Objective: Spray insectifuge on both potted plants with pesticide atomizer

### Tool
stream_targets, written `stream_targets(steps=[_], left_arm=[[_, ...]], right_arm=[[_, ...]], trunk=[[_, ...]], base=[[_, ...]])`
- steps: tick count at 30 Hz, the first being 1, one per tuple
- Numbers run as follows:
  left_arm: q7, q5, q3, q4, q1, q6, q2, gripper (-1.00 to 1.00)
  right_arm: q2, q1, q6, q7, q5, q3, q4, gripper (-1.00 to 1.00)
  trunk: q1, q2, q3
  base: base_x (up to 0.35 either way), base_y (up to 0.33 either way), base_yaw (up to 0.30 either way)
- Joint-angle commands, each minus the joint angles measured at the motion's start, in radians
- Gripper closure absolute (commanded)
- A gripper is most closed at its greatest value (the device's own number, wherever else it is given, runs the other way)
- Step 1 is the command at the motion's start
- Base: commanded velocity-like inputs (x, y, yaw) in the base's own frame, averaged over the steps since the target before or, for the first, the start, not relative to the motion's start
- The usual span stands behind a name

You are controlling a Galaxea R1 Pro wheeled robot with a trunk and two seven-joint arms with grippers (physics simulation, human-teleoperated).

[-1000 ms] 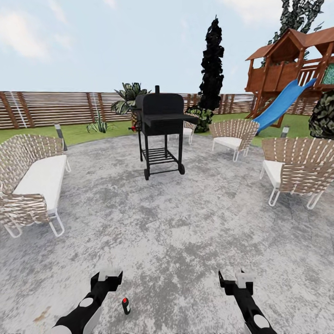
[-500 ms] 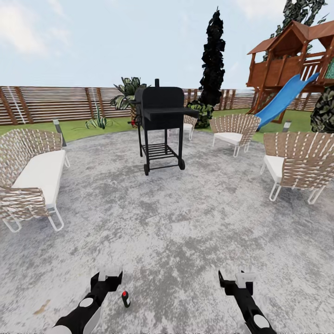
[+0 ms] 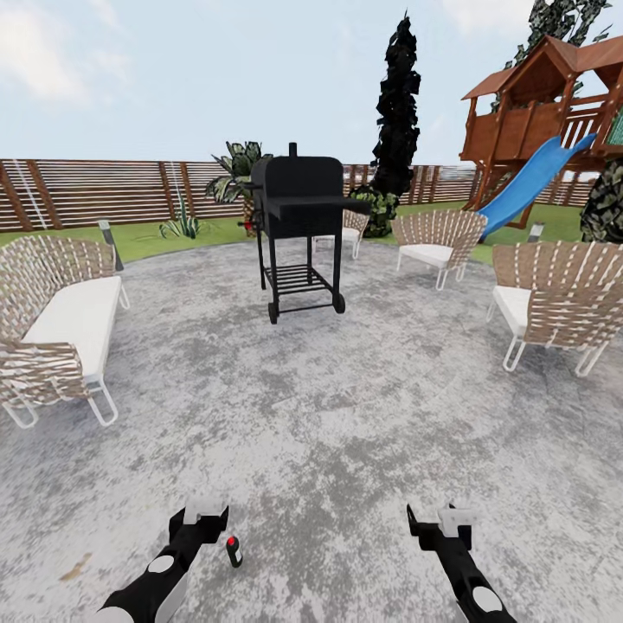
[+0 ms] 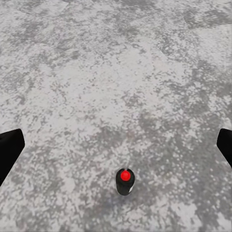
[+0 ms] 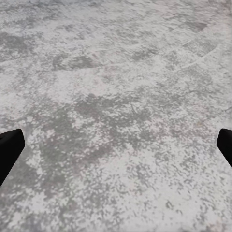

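Nearest, both arms reach over the grey patio [image 3: 346, 415]. The left end effector [image 3: 201, 517] has its fingers spread wide and holds nothing; the right end effector [image 3: 439, 520] is likewise wide open and empty. The spray bottle [image 3: 233, 551] stands upright on the paving just beside the left end effector, red top up. Farther off stand a black grill [image 3: 298, 234] and woven chairs [image 3: 554, 303]. One potted plant [image 3: 182, 227] sits on the lawn before the fence [image 3: 104, 195].

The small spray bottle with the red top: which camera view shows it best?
The left wrist view: the spray bottle stands upright on the grey paving, seen from above, large and unobstructed. The head view shows it tiny beside the left gripper. The right wrist view gives bare paving.
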Motion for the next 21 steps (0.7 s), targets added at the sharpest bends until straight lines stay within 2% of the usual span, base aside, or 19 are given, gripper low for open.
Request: stream_targets(steps=[1,21], left_arm=[[0.001,-0.001,0.002,0.001,-0.001,-0.004,0.0,-1.0],[0.0,-0.001,0.002,0.001,-0.001,-0.004,0.001,-1.0]], right_arm=[[0.0,-0.001,-0.003,0.0,0.0,0.0,0.001,-1.0],[0.003,-0.001,-0.002,-0.002,-0.004,-0.002,0.002,-1.0]], trunk=[[0.004,-0.008,-0.004],[0.08,-0.148,-0.08]], base=[[0.0,0.0,0.0],[0.0,0.0,-0.015]])
